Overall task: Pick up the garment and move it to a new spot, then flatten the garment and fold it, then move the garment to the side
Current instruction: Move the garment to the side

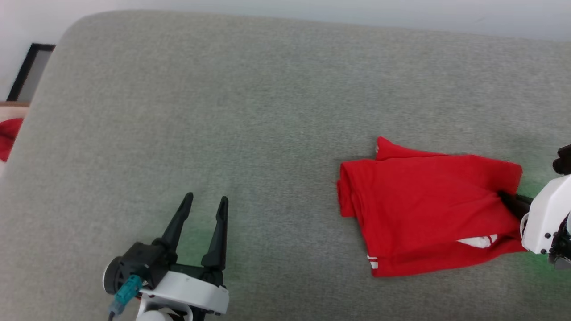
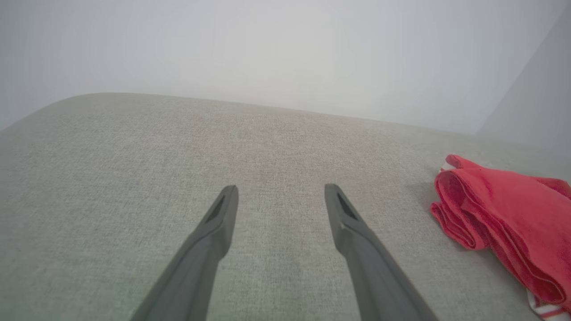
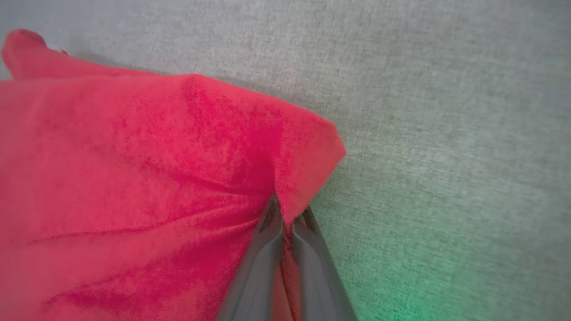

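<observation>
The garment [image 1: 424, 209] is a red shirt lying folded on the grey cushion at the right, with a strip of white and striped trim showing at its front edge. My right gripper [image 1: 506, 198] comes in from the right edge and is shut on the garment's right side. In the right wrist view the two dark fingers [image 3: 267, 249] pinch a ridge of red cloth [image 3: 156, 178] between them. My left gripper [image 1: 205, 200] rests open at the lower left, well apart from the shirt. The left wrist view has the garment [image 2: 504, 218] off to the right of that gripper [image 2: 281, 191].
The grey fabric cushion [image 1: 223, 111] spreads across the whole work area, with its rounded far edge against a pale wall. A dark-framed object [image 1: 29, 71] and a bit of red cloth [image 1: 8, 136] lie beyond the cushion's left edge.
</observation>
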